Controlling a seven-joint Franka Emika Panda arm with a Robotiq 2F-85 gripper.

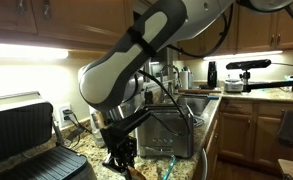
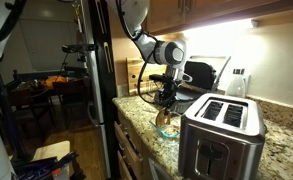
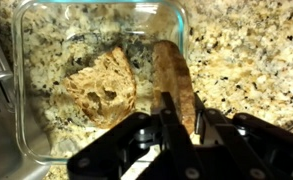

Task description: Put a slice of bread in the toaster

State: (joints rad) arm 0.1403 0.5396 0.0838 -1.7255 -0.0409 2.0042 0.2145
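A clear glass container (image 3: 26, 120) on the granite counter holds two tan bread slices. One slice (image 3: 101, 85) lies flat. The other slice of bread (image 3: 173, 70) stands on its edge between my gripper's (image 3: 183, 112) two black fingers, which are still closing on it. In both exterior views the gripper (image 1: 121, 157) (image 2: 166, 106) points down into the container (image 2: 168, 129). The stainless-steel toaster (image 2: 221, 135) (image 1: 172, 135) stands next to it, with its top slots open and empty.
A black hinged grill press (image 1: 21, 135) (image 2: 201, 72) stands on the counter on the other side of the gripper. A sink (image 1: 191, 103) and bottles lie beyond the toaster. The counter edge (image 2: 136, 125) drops off near the container.
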